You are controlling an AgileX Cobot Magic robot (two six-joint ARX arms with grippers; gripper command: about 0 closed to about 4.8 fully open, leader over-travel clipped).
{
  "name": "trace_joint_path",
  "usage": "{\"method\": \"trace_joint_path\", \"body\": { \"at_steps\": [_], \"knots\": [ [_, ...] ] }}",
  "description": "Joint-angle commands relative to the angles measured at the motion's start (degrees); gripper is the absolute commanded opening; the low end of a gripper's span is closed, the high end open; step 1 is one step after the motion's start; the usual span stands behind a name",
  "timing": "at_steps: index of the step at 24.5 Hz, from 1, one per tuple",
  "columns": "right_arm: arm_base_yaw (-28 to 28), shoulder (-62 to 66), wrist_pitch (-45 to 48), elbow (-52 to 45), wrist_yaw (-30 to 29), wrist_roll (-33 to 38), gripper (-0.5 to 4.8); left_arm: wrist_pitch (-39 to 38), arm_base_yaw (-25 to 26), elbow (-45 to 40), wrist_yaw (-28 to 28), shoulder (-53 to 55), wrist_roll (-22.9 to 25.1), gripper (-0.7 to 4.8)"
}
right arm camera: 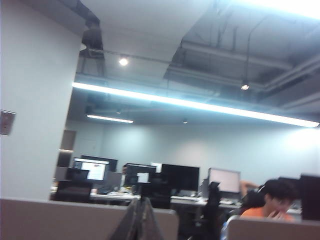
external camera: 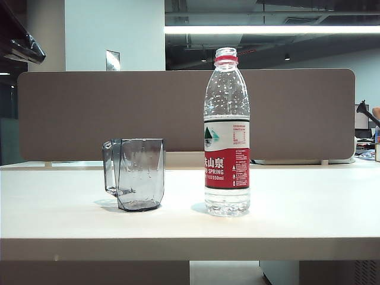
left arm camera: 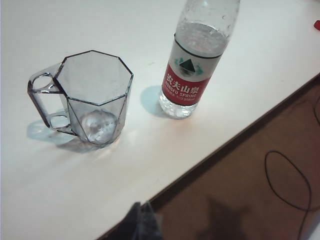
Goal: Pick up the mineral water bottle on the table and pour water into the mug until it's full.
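The mineral water bottle (external camera: pixel 227 148) stands upright on the table (external camera: pixel 297 208), right of the mug (external camera: pixel 138 175), with a gap between them. Its neck shows a red ring and no cap, and water fills its lower part. The smoky grey faceted mug stands upright with its handle to the left and looks empty. The left wrist view looks down on the mug (left arm camera: pixel 95 100) and the bottle (left arm camera: pixel 192 75). My left gripper (left arm camera: pixel 142 220) hangs shut beyond the table's edge, well away from both. My right gripper (right arm camera: pixel 141 220) is shut, empty and pointed at the room. Only my left gripper shows in the exterior view.
A brown partition (external camera: pixel 297 113) runs behind the table. In the left wrist view the table's edge (left arm camera: pixel 225 145) runs diagonally, with brown floor and a thin cable (left arm camera: pixel 290 180) beyond. The right wrist view shows office desks with monitors and a person in orange (right arm camera: pixel 272 202).
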Motion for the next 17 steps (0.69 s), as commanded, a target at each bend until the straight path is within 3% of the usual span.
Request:
{"method": "trace_joint_path", "body": {
  "at_steps": [1,5,8,13,17],
  "knots": [
    [-0.07,9.01,5.49,6.69,0.15,-1.31,0.00,0.57,0.07,0.31,0.02,-0.09,0.20,-0.05],
    [-0.13,25.20,11.56,15.26,0.81,-0.85,0.00,0.57,0.07,0.31,0.02,-0.07,0.20,-0.05],
    [-3.10,42.58,16.68,21.07,-1.68,9.42,0.00,0.57,0.07,0.31,0.00,-0.07,0.20,-0.05],
    [-6.49,59.17,18.64,21.44,-2.71,26.05,0.00,0.57,0.07,0.31,0.07,-0.04,0.20,-0.05],
    [-5.86,70.29,21.05,18.45,-4.94,26.77,0.00,0.59,0.07,0.31,0.02,-0.04,0.20,-0.05]
  ]
}}
